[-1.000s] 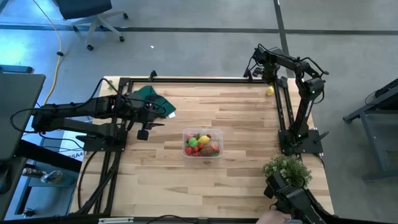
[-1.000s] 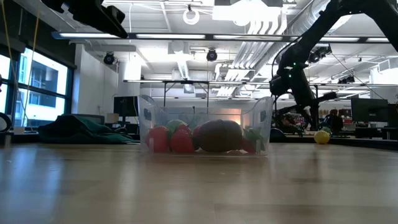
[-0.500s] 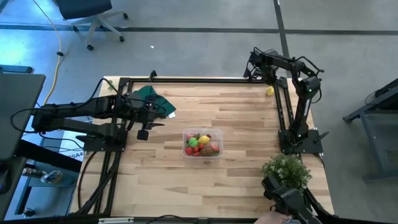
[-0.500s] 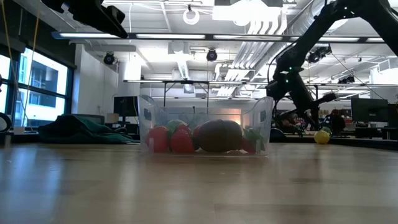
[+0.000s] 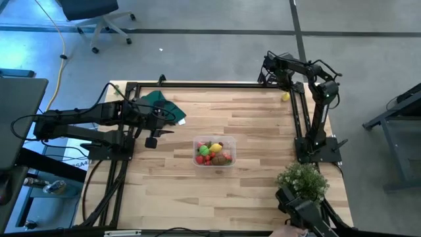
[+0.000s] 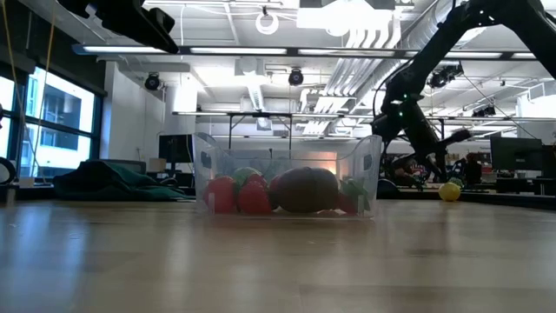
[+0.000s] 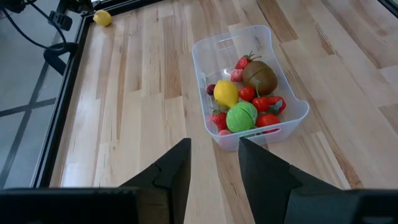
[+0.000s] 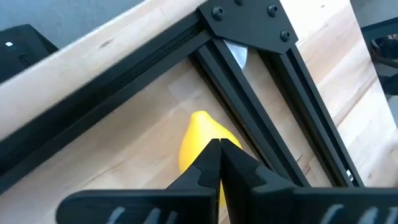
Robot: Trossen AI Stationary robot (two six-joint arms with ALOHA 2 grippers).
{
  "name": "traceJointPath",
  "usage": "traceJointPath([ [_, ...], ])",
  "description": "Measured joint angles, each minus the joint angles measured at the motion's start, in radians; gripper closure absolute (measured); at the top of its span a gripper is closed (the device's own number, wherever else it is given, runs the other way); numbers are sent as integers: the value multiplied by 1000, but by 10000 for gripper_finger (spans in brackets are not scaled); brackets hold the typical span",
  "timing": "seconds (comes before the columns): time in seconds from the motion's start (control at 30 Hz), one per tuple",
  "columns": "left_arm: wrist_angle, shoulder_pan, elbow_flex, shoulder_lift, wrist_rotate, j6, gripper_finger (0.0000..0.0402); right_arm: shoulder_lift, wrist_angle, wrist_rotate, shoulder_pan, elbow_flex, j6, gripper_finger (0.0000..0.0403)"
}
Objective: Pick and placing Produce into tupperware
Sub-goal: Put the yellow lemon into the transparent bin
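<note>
The left pincer (image 7: 213, 162), fingers spread, waits near the clear rectangular plastic tub (image 5: 214, 152) of toy produce at mid-worktop. At the far right corner, the right pincer (image 8: 219, 163), pressed together, hovers over a small yellow toy fruit (image 5: 285, 97); closed, it may knock it against the black frame rail (image 8: 261, 118).

The tabletop (image 5: 250, 131) is showing pale wooden planks with a smooth, slightly shiny finish. The tupperware (image 7: 283, 93) is looking like clear glossy plastic. The produce (image 7: 241, 116) is looking smooth and plastic. The frame (image 8: 261, 93) is looking like matt black metal.
</note>
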Motion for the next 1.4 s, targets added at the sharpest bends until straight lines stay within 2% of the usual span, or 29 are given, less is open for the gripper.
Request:
traceJointPath([
  [0.23,0,0,0,0,0,0,279,7,-7,-14,14,-14,5,403],
  [0.37,0,0,0,0,0,0,279,22,-18,-56,23,-14,20,403],
  [0.73,0,0,0,0,0,0,279,22,-104,-107,120,-14,-17,403],
  [0.87,0,0,0,0,0,0,279,18,-114,-73,139,-14,-31,403],
  [1.07,0,0,0,0,0,0,279,-11,-200,34,119,-14,65,403],
  [1.2,0,0,0,0,0,0,279,-13,-200,8,79,-14,65,403],
  [1.4,0,0,0,0,0,0,279,-12,-167,23,61,-14,73,403],
])
